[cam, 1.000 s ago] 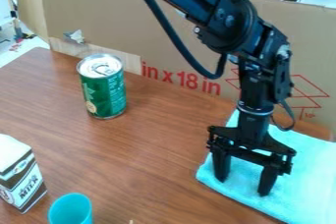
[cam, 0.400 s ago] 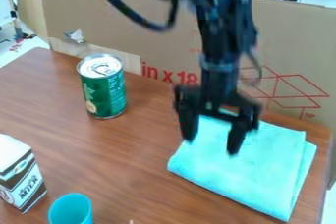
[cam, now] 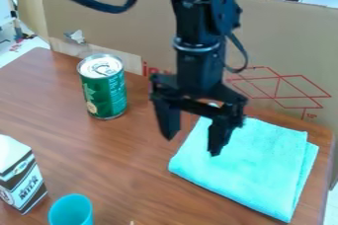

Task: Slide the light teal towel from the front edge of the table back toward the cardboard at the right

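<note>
My gripper (cam: 192, 145) hangs above the table around the middle of the view, its two fingers spread apart with nothing between them. Below and to its right a folded turquoise cloth (cam: 254, 169) lies flat, and the right finger overlaps the cloth's left part in the view. A green can (cam: 105, 91) with a silver lid stands upright to the left of the gripper.
At the lower left are a milk carton (cam: 21, 179) and a turquoise cup (cam: 71, 211) by the bottom edge. A cardboard panel (cam: 290, 41) stands along the back of the brown wooden table (cam: 132, 155).
The gripper has moved left and up off the cloth. The cloth now lies farther left, with its folded right edge in view. Can, carton and cup have kept their places.
</note>
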Robot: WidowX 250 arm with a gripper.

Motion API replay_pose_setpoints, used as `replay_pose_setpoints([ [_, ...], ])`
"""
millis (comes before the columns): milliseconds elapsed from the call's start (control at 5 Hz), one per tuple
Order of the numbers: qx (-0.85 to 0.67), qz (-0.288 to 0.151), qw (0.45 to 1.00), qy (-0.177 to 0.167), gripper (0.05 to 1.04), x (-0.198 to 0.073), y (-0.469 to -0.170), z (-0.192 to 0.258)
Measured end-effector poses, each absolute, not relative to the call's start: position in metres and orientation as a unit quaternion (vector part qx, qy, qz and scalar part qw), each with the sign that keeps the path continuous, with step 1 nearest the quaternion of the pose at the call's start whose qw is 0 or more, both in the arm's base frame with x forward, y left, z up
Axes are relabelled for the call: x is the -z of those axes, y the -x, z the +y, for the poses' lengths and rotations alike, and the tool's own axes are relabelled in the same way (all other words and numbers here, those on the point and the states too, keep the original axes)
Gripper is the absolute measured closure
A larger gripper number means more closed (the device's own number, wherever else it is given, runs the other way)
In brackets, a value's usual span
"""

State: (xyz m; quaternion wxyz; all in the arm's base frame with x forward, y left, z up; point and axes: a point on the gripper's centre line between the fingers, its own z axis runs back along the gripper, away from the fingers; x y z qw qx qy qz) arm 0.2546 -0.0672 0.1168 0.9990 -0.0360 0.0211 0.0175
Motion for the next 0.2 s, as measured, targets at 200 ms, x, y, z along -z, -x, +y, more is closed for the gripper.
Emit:
replay_pose_setpoints([
  [200, -0.009, 0.066, 0.998, 0.014, 0.083, -0.1171, -0.2326, -0.0585],
])
